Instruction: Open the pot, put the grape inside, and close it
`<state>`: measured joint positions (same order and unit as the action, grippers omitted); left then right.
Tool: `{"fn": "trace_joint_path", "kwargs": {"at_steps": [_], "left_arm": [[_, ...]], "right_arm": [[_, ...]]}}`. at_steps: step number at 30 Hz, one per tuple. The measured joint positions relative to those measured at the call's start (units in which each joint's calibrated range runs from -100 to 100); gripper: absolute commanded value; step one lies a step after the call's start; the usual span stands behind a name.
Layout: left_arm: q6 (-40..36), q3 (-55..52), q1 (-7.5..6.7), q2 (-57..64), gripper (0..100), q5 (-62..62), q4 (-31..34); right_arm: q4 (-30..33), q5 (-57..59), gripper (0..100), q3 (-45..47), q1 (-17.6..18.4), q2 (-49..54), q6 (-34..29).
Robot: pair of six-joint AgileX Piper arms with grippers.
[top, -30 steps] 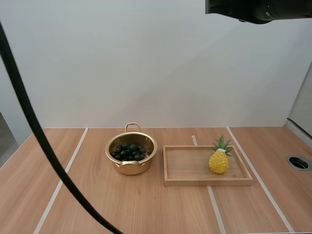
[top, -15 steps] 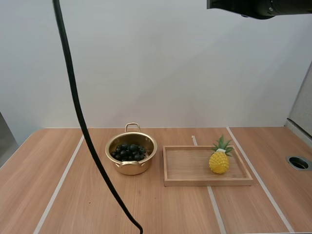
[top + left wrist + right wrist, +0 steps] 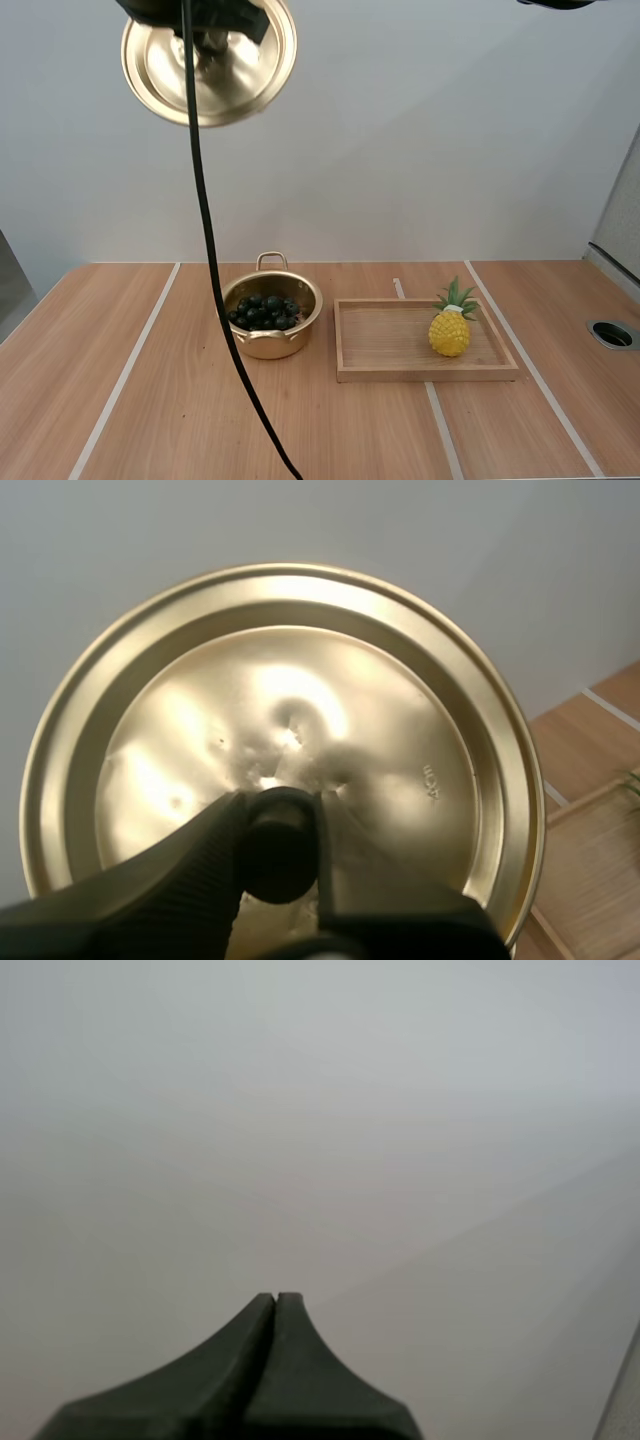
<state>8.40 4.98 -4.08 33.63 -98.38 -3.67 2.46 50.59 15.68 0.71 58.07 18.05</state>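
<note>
Wooden table [image 3: 300,430]: gold pot [image 3: 268,346] left of centre, uncovered, grapes [image 3: 264,311] already inside; wooden tray [image 3: 420,373] to its right bearing a pineapple [image 3: 450,331]. Left gripper [image 3: 279,825] pinches the lid [image 3: 240,80] by its black knob [image 3: 276,860], high above the pot's left; right gripper [image 3: 275,1305] closed, empty. Step judged: closing, which calls for lowering the lid squarely onto the rim

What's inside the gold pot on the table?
A bunch of dark grapes lies in the pot, whose lid is off, held high by the left fingers. The grapes cover the pot's bottom, so anything beneath them cannot be seen.
</note>
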Motion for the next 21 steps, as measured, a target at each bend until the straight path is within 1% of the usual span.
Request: {"fn": "trace_joint_path", "kwargs": {"at_steps": [4, 10, 21], "left_arm": [[2.1, -7.6, 0.00, -0.1, 0, 1.4, -2.1], [5.0, -14.5, 0.00, -2.4, 0, 1.9, -4.2], [8.1, -16.9, 0.00, -13.9, 0, 1.0, -4.7]], "right_arm": [[1.3, 0.0, 0, -0.3, 0.0, 0.1, 0.0], [2.0, 0.0, 0, -0.3, 0.0, 0.1, 0.0], [2.7, 0.0, 0, -0.3, 0.0, 0.1, 0.0]]}}
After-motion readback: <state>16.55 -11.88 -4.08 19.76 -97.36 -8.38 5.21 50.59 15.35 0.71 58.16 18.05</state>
